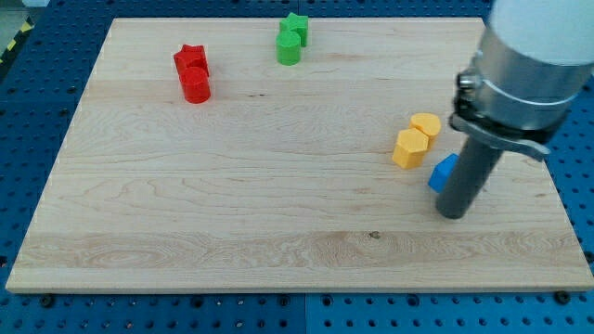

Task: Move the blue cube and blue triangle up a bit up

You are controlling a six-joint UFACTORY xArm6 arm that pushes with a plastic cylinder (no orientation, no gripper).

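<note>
board: pale wooden table top fills most of the view, blue perforated surface around its edges
red pair: red star-shaped block at the view's upper left, red cylinder-like block touching it just below
green pair: green star-shaped block near the view's top centre, second green block, shape unclear, touching its lower left
yellow pair: yellow hexagonal block right of centre, yellow rounded block touching it at upper right
blue block: one blue block just below and right of the yellow pair, partly hidden by the rod, cannot tell if it is the cube or the triangle; a second blue block does not show
rod: straight dark rod under a grey and white arm housing at the view's right
my tip: resting on the board, just below and right of the blue block, rod side touching or almost touching it; bare rod end, holds nothing
</note>
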